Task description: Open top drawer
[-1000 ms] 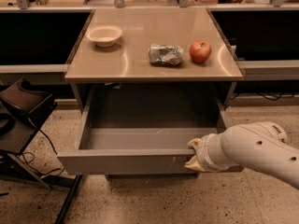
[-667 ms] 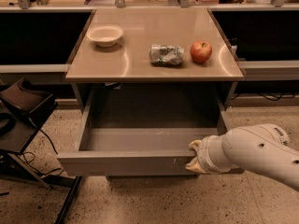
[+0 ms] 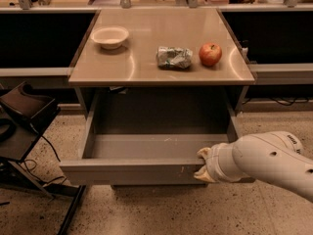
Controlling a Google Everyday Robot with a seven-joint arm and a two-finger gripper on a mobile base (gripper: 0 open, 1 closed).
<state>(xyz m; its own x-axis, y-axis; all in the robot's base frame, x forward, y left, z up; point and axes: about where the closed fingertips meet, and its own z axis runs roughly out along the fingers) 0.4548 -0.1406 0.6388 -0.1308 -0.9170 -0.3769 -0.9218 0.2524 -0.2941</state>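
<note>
The top drawer (image 3: 137, 171) is pulled far out from under the counter; its long grey front faces me and its shallow grey tray (image 3: 151, 146) lies open and empty. Small pale scratches show on the front right of centre. My gripper (image 3: 204, 164) is at the right end of the drawer front, at its top edge, at the tip of my white arm (image 3: 266, 160). The fingers are in view, closed on that edge.
On the counter top (image 3: 142, 67) stand a white bowl (image 3: 110, 36), a crumpled foil bag (image 3: 174, 57) and a red apple (image 3: 210, 54). A black chair and stand (image 3: 24, 116) sit at the left on the speckled floor. Dark counter bays flank both sides.
The drawer has hardly moved, and my gripper has stayed at its front edge.
</note>
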